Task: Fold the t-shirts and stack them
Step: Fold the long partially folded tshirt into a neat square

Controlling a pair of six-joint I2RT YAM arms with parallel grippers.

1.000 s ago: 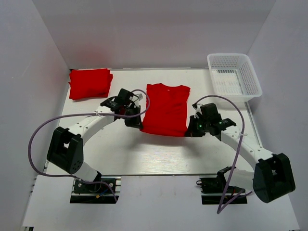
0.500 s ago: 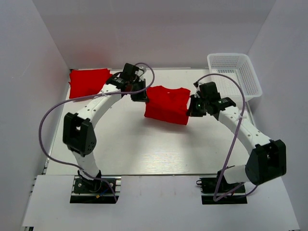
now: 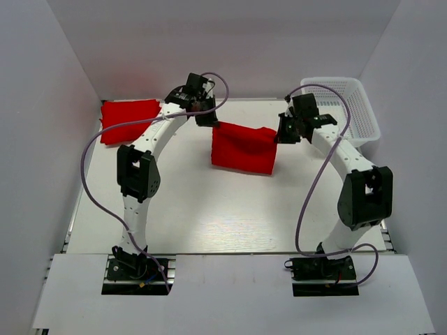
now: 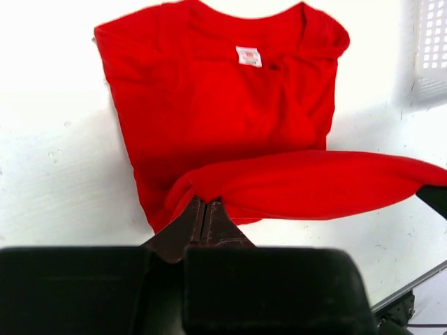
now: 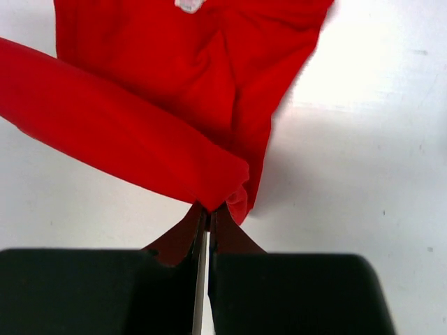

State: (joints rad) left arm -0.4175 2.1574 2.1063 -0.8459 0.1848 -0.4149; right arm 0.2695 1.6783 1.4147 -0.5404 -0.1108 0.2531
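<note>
A red t-shirt (image 3: 243, 147) lies in the middle of the white table, its bottom half lifted and folded toward the collar. My left gripper (image 3: 211, 123) is shut on the shirt's lifted left hem corner (image 4: 202, 192). My right gripper (image 3: 278, 134) is shut on the lifted right hem corner (image 5: 220, 192). The raised hem spans between the two grippers above the lower layer. The white neck tag shows in the left wrist view (image 4: 248, 56) and at the top of the right wrist view (image 5: 187, 5). A stack of folded red t-shirts (image 3: 128, 118) lies at the back left.
A white mesh basket (image 3: 342, 110) stands at the back right, close behind my right arm; its edge shows in the left wrist view (image 4: 429, 52). White walls close in the table at the back and both sides.
Both grippers have carried the shirt's bottom hem from the near side toward the back, folding the shirt over itself. Both arms now reach far back.
</note>
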